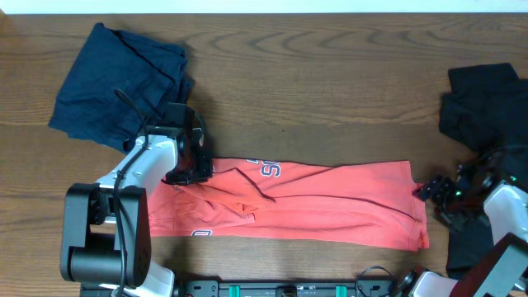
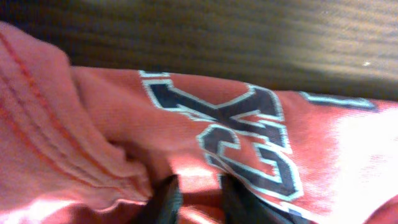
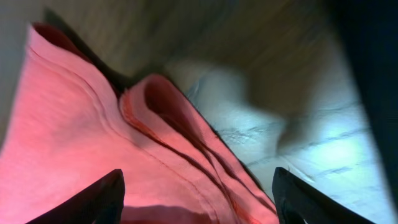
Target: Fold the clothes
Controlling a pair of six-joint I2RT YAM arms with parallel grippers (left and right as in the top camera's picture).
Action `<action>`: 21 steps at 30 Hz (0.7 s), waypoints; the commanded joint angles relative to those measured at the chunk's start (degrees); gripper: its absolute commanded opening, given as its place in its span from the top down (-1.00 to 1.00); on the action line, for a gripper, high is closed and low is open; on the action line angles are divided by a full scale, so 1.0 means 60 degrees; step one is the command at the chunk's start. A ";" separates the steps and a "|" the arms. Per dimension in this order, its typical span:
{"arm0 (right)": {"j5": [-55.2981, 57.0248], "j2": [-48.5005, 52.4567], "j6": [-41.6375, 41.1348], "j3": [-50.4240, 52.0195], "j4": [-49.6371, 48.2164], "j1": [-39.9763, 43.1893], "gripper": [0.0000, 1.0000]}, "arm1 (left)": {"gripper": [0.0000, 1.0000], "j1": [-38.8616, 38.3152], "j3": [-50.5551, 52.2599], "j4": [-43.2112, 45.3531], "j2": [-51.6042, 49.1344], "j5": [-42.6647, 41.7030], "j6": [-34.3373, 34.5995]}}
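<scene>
Shirt: the coral-red cotton T-shirt (image 1: 330, 206) lies mid-table on the brown wood-grain table (image 1: 330, 82), folded into one long band running left to right.
Left claw: the left gripper (image 2: 200, 200) is down on the band's upper left. Its fingers are a narrow gap apart with red cloth showing between them; I cannot tell whether it is pinching or only resting.
Right claw: the right gripper (image 3: 196, 202) stands at the band's right end with its jaws spread wide. The layered edge sits between them and nothing is pinched.
Doing it well: I'd catch every layer at each end before lifting, and keep both ends level so the band doesn't skew.
Cloth: soft and matte, with a stitched hem ridge (image 2: 37, 124). Shallow wrinkles gather at the left.
Lettering: dark block characters edged in white (image 2: 242, 137), flat on the fabric.
Neighbours: a crumpled dark navy garment (image 1: 107, 87) lies far left, close to the shirt's upper left end, and black garments (image 1: 487, 107) are bunched at the right.
</scene>
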State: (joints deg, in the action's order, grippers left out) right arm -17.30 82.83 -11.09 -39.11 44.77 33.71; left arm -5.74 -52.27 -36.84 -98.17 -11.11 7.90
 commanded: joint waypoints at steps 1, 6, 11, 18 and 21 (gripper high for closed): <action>-0.0441 0.0229 0.0423 0.0466 -0.0262 -0.0138 -0.47 | 0.39 0.0051 0.0171 -0.0076 -0.0441 0.0095 0.0087; -0.0769 0.0506 0.0885 0.1209 -0.1151 -0.0153 -0.37 | 0.31 0.0051 0.0106 -0.0098 -0.0441 0.0095 0.0087; -0.1625 0.0572 0.1931 0.1555 -0.1293 -0.0153 -0.13 | 0.29 0.0051 0.0106 -0.0102 -0.0441 0.0095 0.0087; -0.2127 0.0572 0.2575 0.1552 -0.1042 -0.0149 0.54 | 0.29 0.0051 0.0106 -0.0102 -0.0437 0.0095 0.0087; -0.2095 0.0528 0.2433 0.1402 -0.1049 -0.0146 0.97 | 0.29 0.0051 0.0087 -0.0109 -0.0386 0.0095 0.0076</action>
State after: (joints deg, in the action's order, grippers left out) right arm -31.66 85.03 2.85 -31.31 38.28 33.45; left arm -5.74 -52.53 -37.01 -98.28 -12.27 8.14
